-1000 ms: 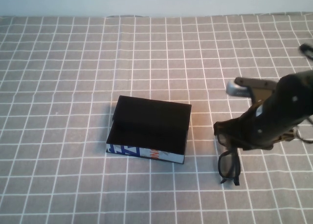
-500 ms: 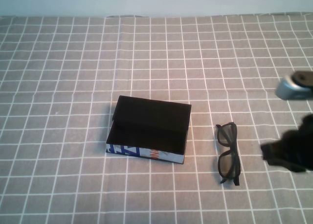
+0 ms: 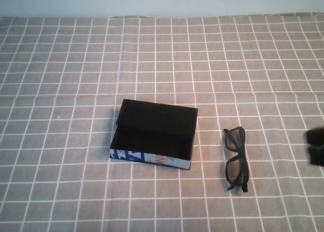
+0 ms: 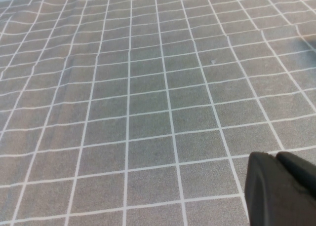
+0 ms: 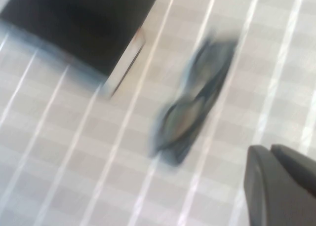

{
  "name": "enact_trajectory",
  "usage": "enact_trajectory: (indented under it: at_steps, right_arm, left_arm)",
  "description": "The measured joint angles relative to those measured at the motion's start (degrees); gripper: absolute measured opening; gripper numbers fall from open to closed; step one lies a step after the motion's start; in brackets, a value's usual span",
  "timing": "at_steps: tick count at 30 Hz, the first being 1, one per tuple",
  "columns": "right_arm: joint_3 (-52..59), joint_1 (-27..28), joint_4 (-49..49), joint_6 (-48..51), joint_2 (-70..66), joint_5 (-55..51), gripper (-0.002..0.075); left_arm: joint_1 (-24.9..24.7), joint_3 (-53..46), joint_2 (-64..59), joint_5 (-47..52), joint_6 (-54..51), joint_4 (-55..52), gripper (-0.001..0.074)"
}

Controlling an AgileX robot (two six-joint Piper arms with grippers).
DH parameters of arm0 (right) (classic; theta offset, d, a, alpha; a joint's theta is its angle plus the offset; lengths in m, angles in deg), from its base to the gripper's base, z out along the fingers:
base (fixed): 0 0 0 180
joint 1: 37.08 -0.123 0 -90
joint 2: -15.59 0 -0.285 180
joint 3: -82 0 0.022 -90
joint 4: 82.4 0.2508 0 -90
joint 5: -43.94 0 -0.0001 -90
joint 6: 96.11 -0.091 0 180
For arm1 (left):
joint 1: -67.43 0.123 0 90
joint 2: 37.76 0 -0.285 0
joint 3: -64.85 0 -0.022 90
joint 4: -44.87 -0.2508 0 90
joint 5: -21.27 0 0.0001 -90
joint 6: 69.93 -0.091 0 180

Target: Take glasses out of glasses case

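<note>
The glasses case (image 3: pixel 154 134) lies open in the middle of the checked tablecloth, its black inside showing nothing in it and its pale blue front facing me. The black glasses (image 3: pixel 236 158) lie folded on the cloth just right of the case, apart from it. My right gripper (image 3: pixel 316 146) shows as a dark shape at the right edge, well right of the glasses and holding nothing. In the right wrist view the blurred glasses (image 5: pixel 195 105) and a case corner (image 5: pixel 79 23) lie beyond the shut right gripper (image 5: pixel 270 149). My left gripper (image 4: pixel 276 157) is shut over bare cloth, outside the high view.
The grey tablecloth with white grid lines (image 3: pixel 76 65) covers the whole table. A pale wall runs along the far edge (image 3: pixel 162 1).
My right arm has drawn back to the right edge of the high view, leaving the glasses lying on the cloth beside the case. The case has not moved.
</note>
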Motion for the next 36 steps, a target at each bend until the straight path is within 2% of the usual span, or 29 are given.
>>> enact_trajectory:
  at_steps: [3,8,14,23,32,36]
  right_arm:
    - [7.5,6.2,-0.3,5.0,6.0,12.0,-0.0017]
    - [24.3,17.0,-0.7,7.0,20.0,30.2,-0.0017]
    - [41.8,22.5,-0.4,7.2,37.5,41.5,-0.0018]
    - [49.1,22.2,0.0,7.2,54.2,39.2,-0.0018]
    - [49.2,21.8,0.0,7.2,55.4,25.8,-0.0018]
    - [49.2,21.8,0.0,7.2,55.4,24.6,-0.0018]
  left_arm:
    - [0.0,0.0,0.0,0.0,0.0,0.0,-0.0004]
    - [0.0,0.0,0.0,0.0,0.0,0.0,-0.0004]
    - [0.0,0.0,0.0,0.0,0.0,0.0,-0.0004]
    - [0.0,0.0,0.0,0.0,0.0,0.0,-0.0004]
    - [0.0,0.0,0.0,0.0,0.0,0.0,-0.0004]
    - [0.0,0.0,0.0,0.0,0.0,0.0,-0.0004]
